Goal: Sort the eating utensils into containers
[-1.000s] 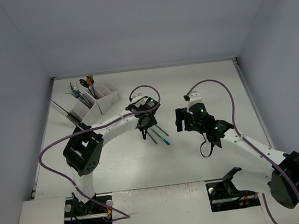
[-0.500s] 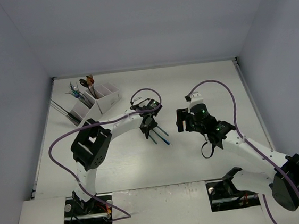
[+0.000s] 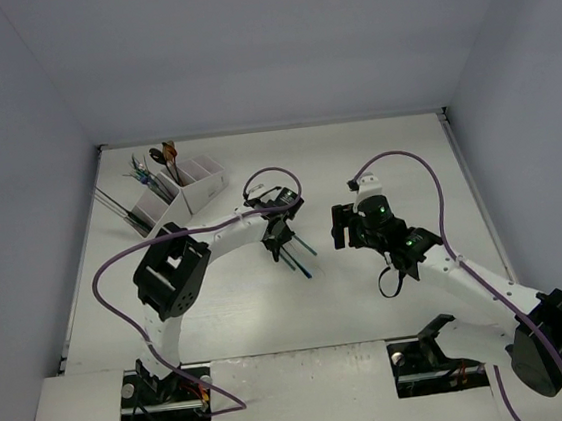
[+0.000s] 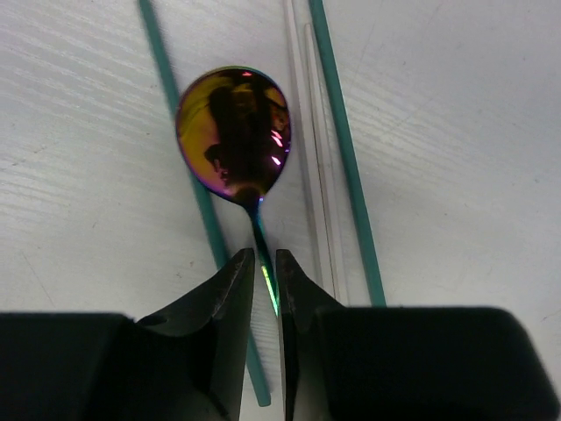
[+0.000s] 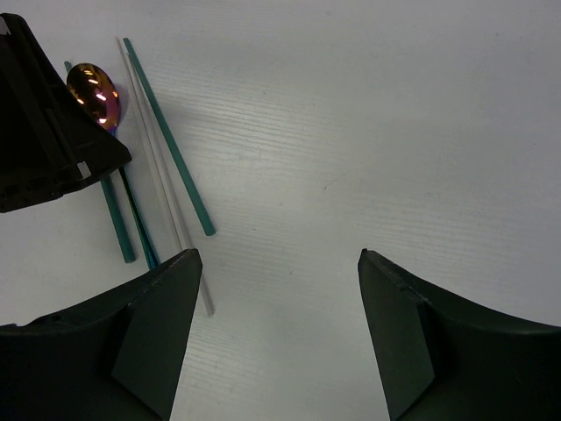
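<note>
left gripper (image 4: 265, 263): down low over the table, fingers drawn nearly together, one on each side of the thin neck of a rainbow spoon (image 4: 233, 132). a sliver of white shows between the fingertips and the neck. whether the pads actually bite the metal, cannot tell.

the spoon lies flat, bowl up with a purple-gold sheen, pointing away from the fingers.

around the spoon: a teal stick (image 4: 175, 123) meets one edge of the bowl and runs on past one finger. on the other side of the bowl lies a clear or white stick (image 4: 308, 158), and just beside that a second teal stick (image 4: 340, 140). all three lie flat and roughly in line with the spoon, on the white table (image 4: 456, 132). seen from above, this cluster sits a little left of the table's middle.

right gripper (image 5: 276, 256): to the right of the cluster, near it but apart. its fingers are spread wide with only bare table showing between them. the spoon and sticks lie off to its left.

far left corner: white stepped caddy (image 3: 199, 191), well apart from the spoon. a few dark and coppery utensils (image 3: 160, 163) stand in its far-left compartments, too small to name one by one.
</note>
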`<state>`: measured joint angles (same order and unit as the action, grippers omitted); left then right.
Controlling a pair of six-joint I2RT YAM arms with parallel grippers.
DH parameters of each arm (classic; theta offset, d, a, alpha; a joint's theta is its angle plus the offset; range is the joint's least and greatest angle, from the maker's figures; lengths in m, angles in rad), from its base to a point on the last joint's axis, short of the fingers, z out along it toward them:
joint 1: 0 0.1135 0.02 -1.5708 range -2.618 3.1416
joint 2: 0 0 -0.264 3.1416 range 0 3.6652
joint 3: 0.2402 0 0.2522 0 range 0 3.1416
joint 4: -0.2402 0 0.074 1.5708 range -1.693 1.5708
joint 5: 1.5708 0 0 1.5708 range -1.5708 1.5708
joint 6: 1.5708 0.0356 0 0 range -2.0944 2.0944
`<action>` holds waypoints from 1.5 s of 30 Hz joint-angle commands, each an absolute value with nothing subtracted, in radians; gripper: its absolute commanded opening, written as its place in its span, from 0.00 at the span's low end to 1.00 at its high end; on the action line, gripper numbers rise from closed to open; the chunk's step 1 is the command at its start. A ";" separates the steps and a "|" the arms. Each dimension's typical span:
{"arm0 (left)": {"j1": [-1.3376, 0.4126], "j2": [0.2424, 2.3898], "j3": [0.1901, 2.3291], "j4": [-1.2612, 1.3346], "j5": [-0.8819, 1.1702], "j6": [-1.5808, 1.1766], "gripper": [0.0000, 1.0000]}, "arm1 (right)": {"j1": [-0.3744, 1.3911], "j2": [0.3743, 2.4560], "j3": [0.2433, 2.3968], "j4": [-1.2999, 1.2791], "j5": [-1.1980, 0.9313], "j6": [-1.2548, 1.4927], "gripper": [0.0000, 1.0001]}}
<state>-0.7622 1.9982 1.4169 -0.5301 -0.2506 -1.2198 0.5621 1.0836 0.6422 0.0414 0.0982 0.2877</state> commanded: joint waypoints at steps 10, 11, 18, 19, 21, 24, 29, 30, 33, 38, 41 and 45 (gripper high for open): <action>-0.712 1.891 1.377 -0.565 -0.300 -1.134 0.00 | 0.555 1.088 0.647 0.077 0.118 0.289 0.69; -0.713 1.876 1.384 -0.565 -0.314 -1.123 0.00 | 0.555 1.088 0.647 0.077 0.119 0.288 0.69; -0.715 1.749 1.439 -0.566 -0.429 -1.034 0.00 | 0.555 1.089 0.650 0.078 0.121 0.287 0.69; -0.714 1.724 1.451 -0.566 -0.446 -1.018 0.00 | 0.555 1.090 0.651 0.078 0.122 0.287 0.69; -0.713 1.694 1.471 -0.567 -0.483 -0.980 0.00 | 0.555 1.091 0.653 0.077 0.121 0.285 0.70; -0.706 1.641 1.509 -0.567 -0.561 -0.932 0.00 | 0.555 1.092 0.658 0.078 0.118 0.286 0.69; -0.655 1.582 1.559 -0.482 -0.730 -0.755 0.00 | 0.555 1.099 0.666 0.078 0.117 0.284 0.70; -0.625 1.572 1.548 -0.418 -0.744 -0.706 0.00 | 0.554 1.102 0.668 0.078 0.119 0.281 0.69; -0.548 1.535 1.515 -0.283 -0.747 -0.619 0.00 | 0.554 1.110 0.672 0.080 0.120 0.280 0.69; -0.397 1.539 1.500 -0.023 -0.713 -0.477 0.00 | 0.555 1.133 0.681 0.081 0.101 0.276 0.70; -0.298 1.577 1.495 0.130 -0.624 -0.401 0.00 | 0.555 1.155 0.695 0.083 0.073 0.270 0.70; -0.217 1.635 1.525 0.188 -0.557 -0.402 0.00 | 0.555 1.171 0.703 0.084 0.063 0.268 0.69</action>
<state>-0.2771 1.6029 1.4830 -0.0234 -0.6337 -0.4739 0.5613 1.1586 0.6470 0.0420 0.0827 0.2827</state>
